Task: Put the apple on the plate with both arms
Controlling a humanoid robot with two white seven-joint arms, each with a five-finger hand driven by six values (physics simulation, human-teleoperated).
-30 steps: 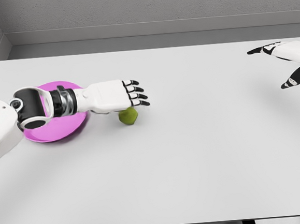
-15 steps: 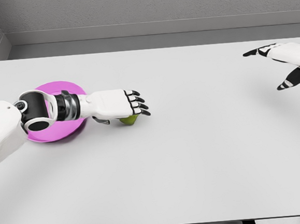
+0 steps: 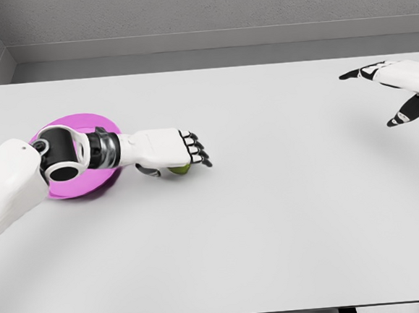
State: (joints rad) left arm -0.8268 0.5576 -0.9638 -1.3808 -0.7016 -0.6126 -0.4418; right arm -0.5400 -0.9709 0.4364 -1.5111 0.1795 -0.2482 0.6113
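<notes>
A: Where is the left hand [image 3: 167, 152]?

B: Low over the apple [image 3: 181, 169], palm down, covering nearly all of it. Only a green sliver shows under the fingers [image 3: 196, 147], which curl down at the tips, and the thumb sits under the palm on the near side. I judge it is closing on the fruit, but whether it grips it yet I cannot tell

A: Why come from above?

B: The apple is small and round and lies on the bench [image 3: 272, 217]. A top cage likely keeps it from rolling off

A: And the plate [image 3: 83, 123]?

B: Pink, just beside the apple, toward the left edge. The left forearm lies across it, hiding much of it. So the carry looks short: lift, draw back, set down

A: The right hand [image 3: 391, 88]?

B: Well apart, at the far right edge, raised, fingers spread, holding nothing. It seems parked out of the way

A: Risk?

B: The apple squirting out from under the palm, I would guess, if the fingers close unevenly
</notes>
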